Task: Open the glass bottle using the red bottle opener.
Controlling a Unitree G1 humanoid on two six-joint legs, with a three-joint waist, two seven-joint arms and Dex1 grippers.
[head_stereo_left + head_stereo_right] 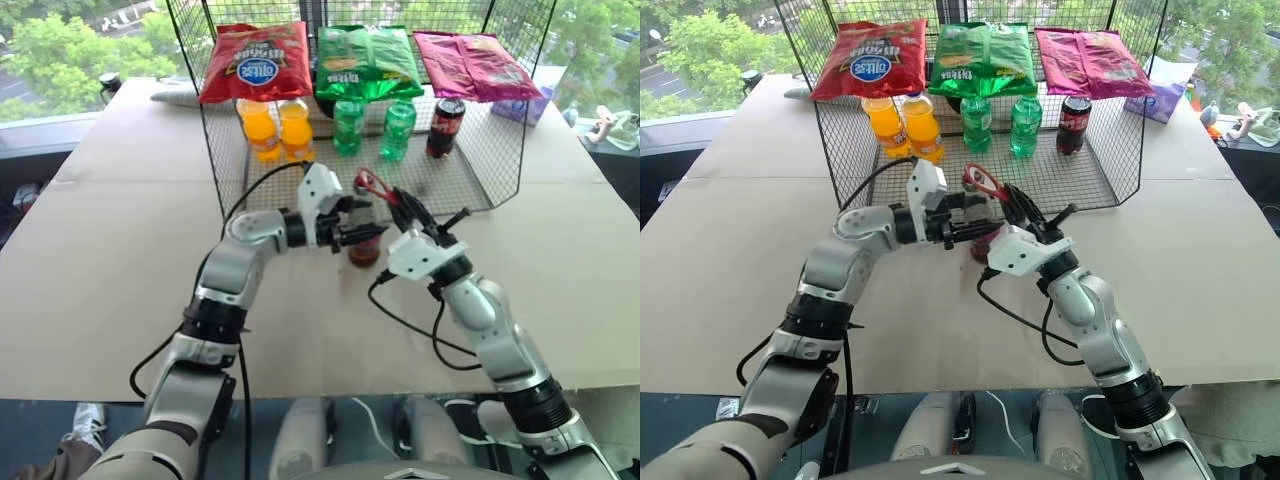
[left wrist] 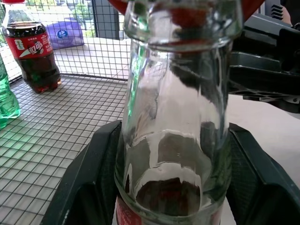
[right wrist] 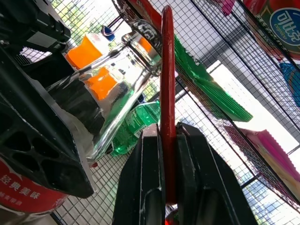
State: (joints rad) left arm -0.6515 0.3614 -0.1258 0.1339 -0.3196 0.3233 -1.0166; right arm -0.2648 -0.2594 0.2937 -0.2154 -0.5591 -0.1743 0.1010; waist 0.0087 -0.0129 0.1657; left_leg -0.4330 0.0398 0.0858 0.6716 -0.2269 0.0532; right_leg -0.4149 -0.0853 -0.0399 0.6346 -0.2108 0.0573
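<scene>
Head views: the left gripper [image 1: 362, 232], reaching in level from the robot's left, has its two black fingers clamped on either side of the small clear glass cola bottle with dark liquid [image 1: 364, 244], which stands upright on the brown table [image 1: 120, 250] just in front of the wire-mesh rack [image 1: 470, 180]; bottle long axis vertical, mouth up. The right gripper [image 1: 402, 212] is shut on the handle of the flat red bottle opener with oval ring head [image 1: 370, 183]; opener runs up and away from those fingers toward the bottle top, ring end leading. Left wrist view: bottle neck [image 2: 176, 117] sits between the two pads [image 2: 93, 178], touching both; red shows at the mouth. Right wrist view: fingers [image 3: 150, 187] pressed together on the thin red opener [image 3: 167, 79], seen edge-on; bottle mouth lies just beside the blade near its far end. Judgement: whether the ring has hooked the cap cannot be told; the next lever depends on that seating.
</scene>
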